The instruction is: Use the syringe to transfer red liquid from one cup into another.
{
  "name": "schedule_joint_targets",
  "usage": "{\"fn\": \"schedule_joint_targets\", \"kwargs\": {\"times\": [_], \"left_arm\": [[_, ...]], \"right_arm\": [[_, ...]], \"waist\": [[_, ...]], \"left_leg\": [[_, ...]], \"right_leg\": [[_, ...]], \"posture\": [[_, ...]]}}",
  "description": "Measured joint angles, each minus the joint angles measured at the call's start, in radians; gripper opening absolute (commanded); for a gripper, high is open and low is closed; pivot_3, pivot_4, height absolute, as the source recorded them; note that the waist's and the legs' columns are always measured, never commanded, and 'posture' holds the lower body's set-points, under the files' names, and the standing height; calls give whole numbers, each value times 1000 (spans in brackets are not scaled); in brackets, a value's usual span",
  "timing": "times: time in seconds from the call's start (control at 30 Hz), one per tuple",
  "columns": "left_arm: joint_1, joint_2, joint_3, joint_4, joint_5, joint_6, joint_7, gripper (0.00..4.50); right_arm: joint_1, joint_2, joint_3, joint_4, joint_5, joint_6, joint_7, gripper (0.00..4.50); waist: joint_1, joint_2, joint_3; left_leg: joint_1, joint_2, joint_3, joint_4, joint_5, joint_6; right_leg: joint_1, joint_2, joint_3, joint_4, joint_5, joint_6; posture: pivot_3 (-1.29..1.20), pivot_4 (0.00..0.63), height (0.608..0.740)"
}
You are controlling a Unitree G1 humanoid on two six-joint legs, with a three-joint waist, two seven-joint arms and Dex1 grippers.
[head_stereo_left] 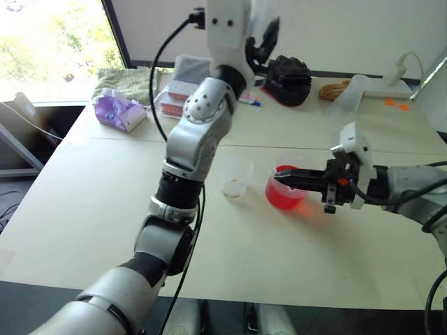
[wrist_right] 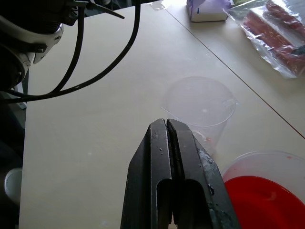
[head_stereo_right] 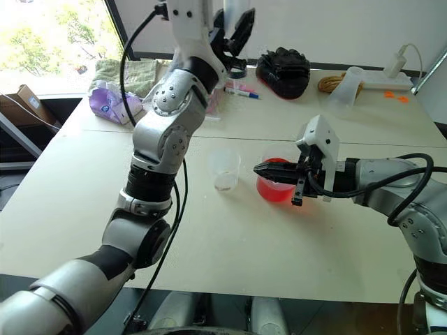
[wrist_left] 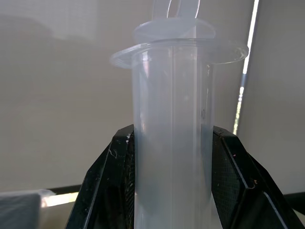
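overhead, left pincer (wrist_left: pixel 172 191) pinching the syringe (wrist_left: pixel 172 119); right pincer (wrist_right: pixel 172 129) pressed together, empty.

white table (head_stereo_left: pixel 105 209), red-filled beaker (head_stereo_left: pixel 285 195); small clear cup (head_stereo_left: pixel 236 180)

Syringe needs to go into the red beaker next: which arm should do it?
Left. The left gripper is clamped on the syringe, raised above the table; the right gripper is shut and empty beside the beaker.

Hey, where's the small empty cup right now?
The small clear cup stands on the white table, just left of the beaker of red liquid, ahead of the shut right gripper.
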Motion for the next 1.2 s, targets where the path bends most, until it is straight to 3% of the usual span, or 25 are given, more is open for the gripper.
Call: {"fn": "schedule_joint_targets", "kwargs": {"times": [0.13,0.47,0.8,1.2], "left_arm": [[30,-61,-7,-11,-108,-5,-166,1579],[155,-29,-35,-20,-146,2,-375,1579],[247,-7,-127,-50,-138,-21,-530,1579],[282,-18,-137,155,-55,-199,-598,1579]], "right_arm": [[-11,-1,-92,30,36,13,-41,0],[-5,-47,-196,61,80,21,-79,0],[110,-243,-410,67,42,24,51,0],[-55,-274,-396,123,135,53,-15,0]], "waist": [[-4,1,0],[1,1,-1],[-4,3,-1],[0,3,-1]], "left_leg": [[0,0,0,1,0,0],[0,1,0,1,1,3],[1,1,0,8,-1,5],[-1,1,0,13,-3,8]], "right_leg": [[0,0,0,0,0,0],[1,3,0,0,2,-1],[3,3,0,2,2,0],[4,2,0,1,2,0]], "posture": [[0,150,740],[0,150,740],[0,150,740],[0,150,740]]}}
